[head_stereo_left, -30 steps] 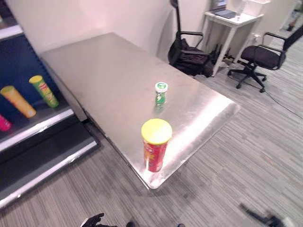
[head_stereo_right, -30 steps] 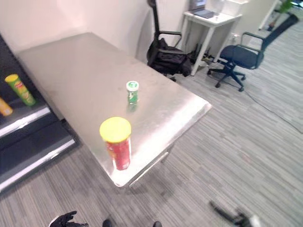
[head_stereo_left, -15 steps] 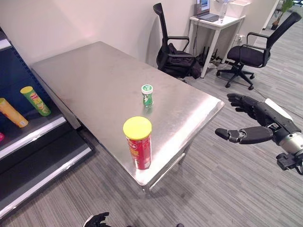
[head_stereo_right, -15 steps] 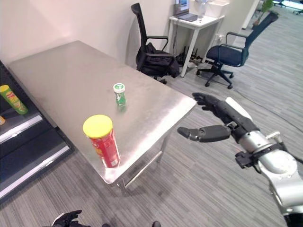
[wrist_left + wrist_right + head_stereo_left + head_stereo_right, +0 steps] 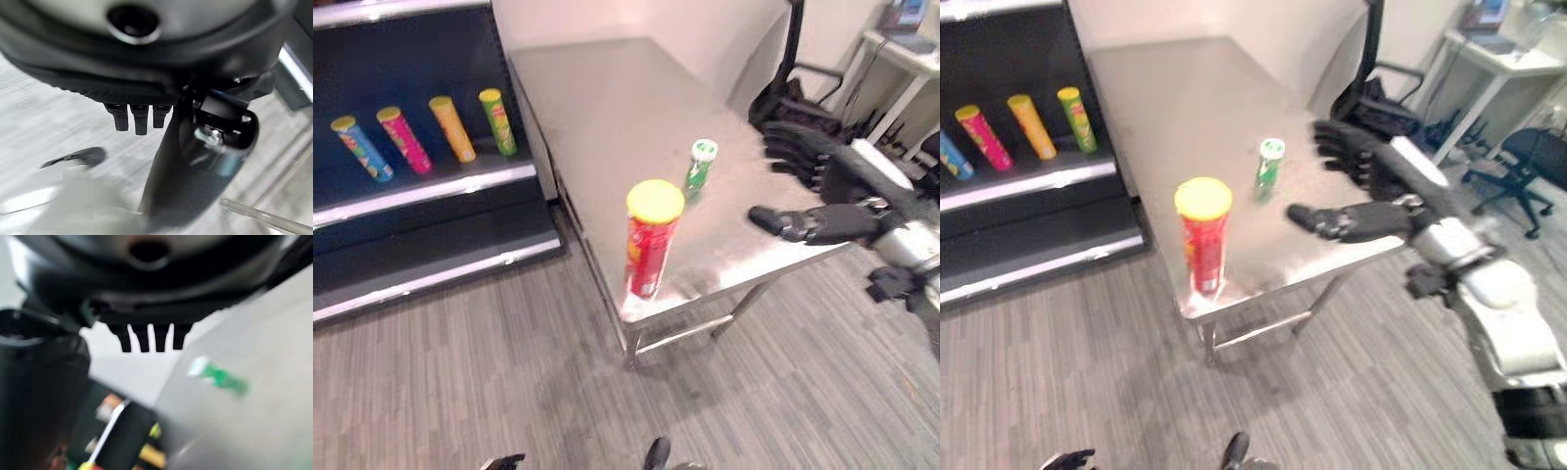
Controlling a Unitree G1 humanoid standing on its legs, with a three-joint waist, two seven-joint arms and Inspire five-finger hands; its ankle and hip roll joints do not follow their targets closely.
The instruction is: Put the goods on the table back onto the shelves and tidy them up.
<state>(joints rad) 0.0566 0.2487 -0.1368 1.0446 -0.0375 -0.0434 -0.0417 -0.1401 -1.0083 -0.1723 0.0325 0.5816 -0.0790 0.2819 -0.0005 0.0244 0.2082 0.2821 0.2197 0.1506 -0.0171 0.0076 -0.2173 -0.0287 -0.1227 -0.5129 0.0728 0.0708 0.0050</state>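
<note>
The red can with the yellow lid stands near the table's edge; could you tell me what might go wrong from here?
The red can is tall and upright beside the table corner, so a sideways nudge could topple it to the floor. The right robot hand hovers open near the small green bottle; reaching past it for the can might knock the bottle over.

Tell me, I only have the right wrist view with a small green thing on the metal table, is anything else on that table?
Observer: Yes, a red can with a yellow lid stands near the table edge, upright, beside the green bottle.
Operator: Is the right hand touching either?
Observer: No, the right hand hovers open beside the bottle, apart from both.
Operator: What's on the shelf?
Observer: Four tubes lie there side by side.
</note>
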